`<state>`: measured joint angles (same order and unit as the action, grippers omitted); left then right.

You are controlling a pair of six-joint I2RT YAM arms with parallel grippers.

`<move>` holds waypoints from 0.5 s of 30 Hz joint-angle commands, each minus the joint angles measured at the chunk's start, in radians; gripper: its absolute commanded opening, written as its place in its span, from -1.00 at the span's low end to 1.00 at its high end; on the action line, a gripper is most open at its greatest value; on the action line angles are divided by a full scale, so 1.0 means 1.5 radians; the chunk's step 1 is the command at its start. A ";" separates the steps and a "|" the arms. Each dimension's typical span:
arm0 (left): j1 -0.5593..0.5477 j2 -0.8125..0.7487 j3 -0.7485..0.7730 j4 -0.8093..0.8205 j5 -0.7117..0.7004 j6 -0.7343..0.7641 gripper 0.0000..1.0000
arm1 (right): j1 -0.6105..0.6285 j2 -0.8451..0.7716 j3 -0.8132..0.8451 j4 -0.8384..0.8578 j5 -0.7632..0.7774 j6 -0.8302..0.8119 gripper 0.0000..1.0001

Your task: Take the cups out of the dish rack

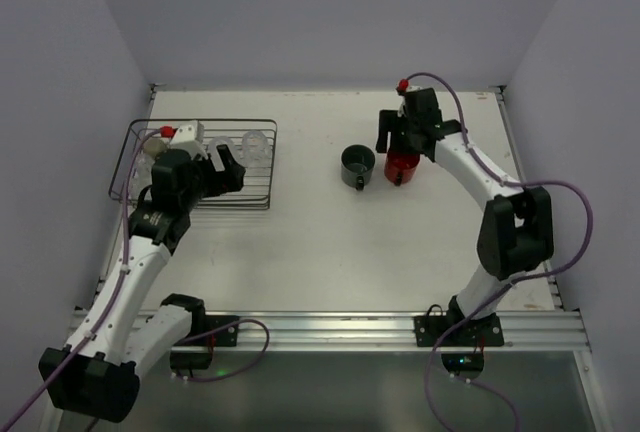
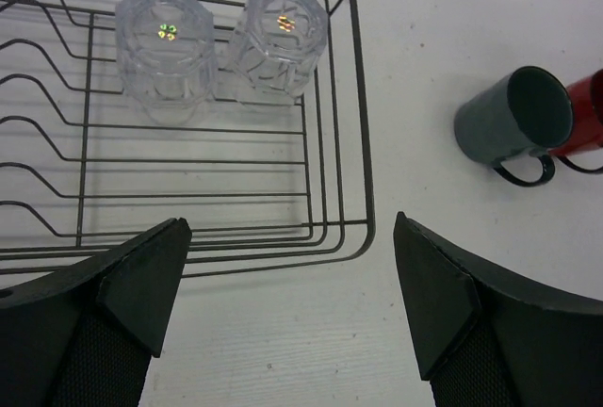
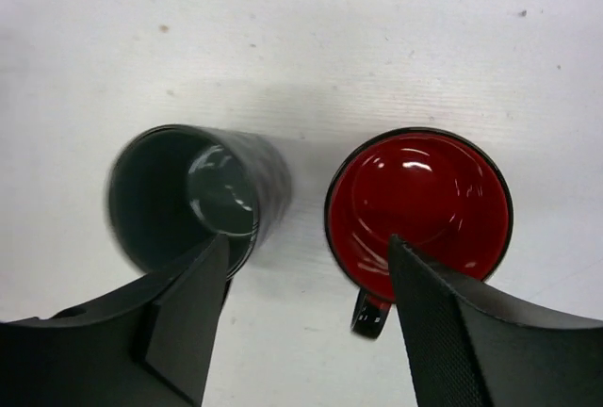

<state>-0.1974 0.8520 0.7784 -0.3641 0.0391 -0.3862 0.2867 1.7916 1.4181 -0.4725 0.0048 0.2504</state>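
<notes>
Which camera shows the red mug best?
Right wrist: the red mug is close, seen from above, rim, inside and handle clear. Top external shows it tiny; left wrist catches only a sliver at its edge.

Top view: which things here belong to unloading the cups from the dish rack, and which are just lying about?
Job in hand:
dark wire dish rack; several clear faceted glass cups in it; small pale greyish cup in it; dark grey-green mug; red mug, both on the table.

Just there:
silver aluminium rail; white tabletop.
</notes>
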 commanded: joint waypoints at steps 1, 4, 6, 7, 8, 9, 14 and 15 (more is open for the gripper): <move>0.004 0.054 0.076 0.012 -0.095 -0.025 0.88 | 0.003 -0.142 -0.056 0.054 -0.047 0.045 0.44; 0.005 0.126 0.114 0.026 -0.141 -0.037 0.86 | 0.005 -0.260 -0.168 0.121 -0.095 0.080 0.45; 0.008 0.186 0.136 0.025 -0.183 -0.044 0.86 | 0.009 -0.349 -0.259 0.185 -0.117 0.107 0.45; 0.009 0.204 0.162 0.023 -0.193 -0.046 0.86 | 0.010 -0.376 -0.286 0.206 -0.128 0.115 0.45; 0.009 0.222 0.173 0.025 -0.202 -0.047 0.86 | 0.013 -0.422 -0.310 0.242 -0.149 0.122 0.45; 0.009 0.239 0.183 0.029 -0.216 -0.046 0.86 | 0.014 -0.443 -0.333 0.260 -0.162 0.134 0.45; 0.011 0.355 0.255 0.028 -0.252 -0.036 0.90 | 0.015 -0.519 -0.434 0.321 -0.202 0.146 0.45; 0.011 0.385 0.263 0.026 -0.264 -0.032 0.90 | 0.015 -0.532 -0.441 0.329 -0.207 0.148 0.45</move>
<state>-0.1898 1.3655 1.0969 -0.3565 -0.2577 -0.4335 0.3088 1.0294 0.7925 -0.0967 -0.2371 0.4347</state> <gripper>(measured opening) 0.947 0.722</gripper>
